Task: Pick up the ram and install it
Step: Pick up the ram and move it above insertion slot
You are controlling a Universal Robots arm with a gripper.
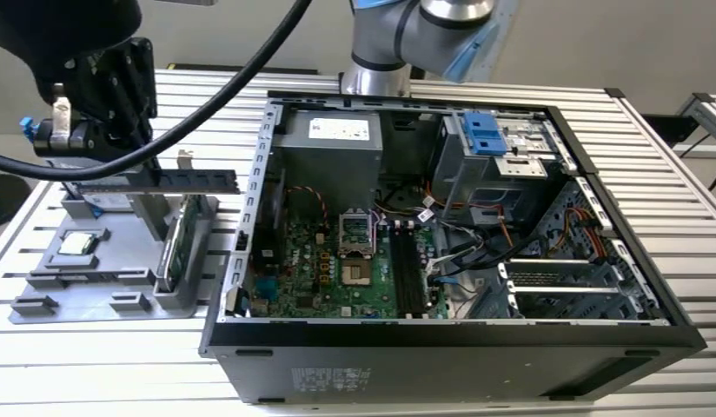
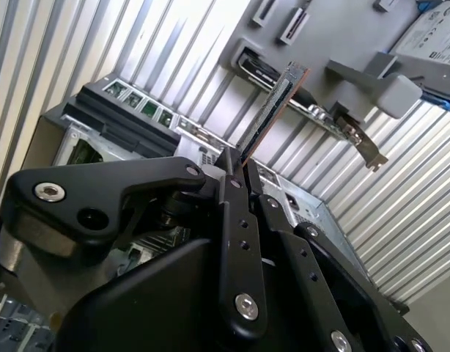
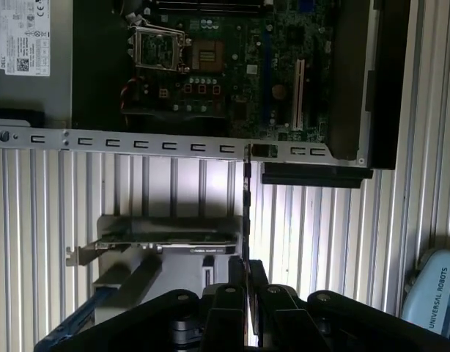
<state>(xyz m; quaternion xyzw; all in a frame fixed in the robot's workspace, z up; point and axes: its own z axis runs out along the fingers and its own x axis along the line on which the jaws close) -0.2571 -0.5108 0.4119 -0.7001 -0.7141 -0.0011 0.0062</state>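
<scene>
Gripper (image 2: 236, 165): closest to us in both wrist views; its black fingers (image 2: 236, 220) are pressed together on the ram (image 2: 273, 110), pinching it between their tips.
Ram: we see it edge-on in the first wrist view (image 3: 245, 213), a thin dark stick reaching out from the fingertips. In the exterior view (image 1: 184, 181) it hangs level in the air outside the computer case (image 1: 451, 352), just beside the case wall on the exterior view's left.
Holder tray (image 1: 56, 291): grey, lying on the table beside the case on the exterior view's left, directly under the ram.
Tray contents: we make out a green card (image 1: 173, 248) standing on edge in the tray, on the side nearer the case, and a square silvery chip (image 1: 80, 244) lying flat on the side farther from the case.
Case interior: the case lies open on its side; we see the green motherboard (image 1: 323, 261) with long black slots (image 1: 407, 274), a grey power supply (image 1: 329, 139) and a blue latch (image 1: 483, 135) at the far end.
Arm (image 1: 393, 43): its base stands behind the case; a thick black cable (image 1: 219, 87) sweeps from there towards the gripper.
Surface: a table (image 1: 103, 373) of ribbed, pale aluminium slats carries the case and the tray.
Room: we see a plain beige wall (image 1: 613, 35) behind the case, and the corner of a second slatted table (image 1: 708, 113) past the case on the exterior view's right.
</scene>
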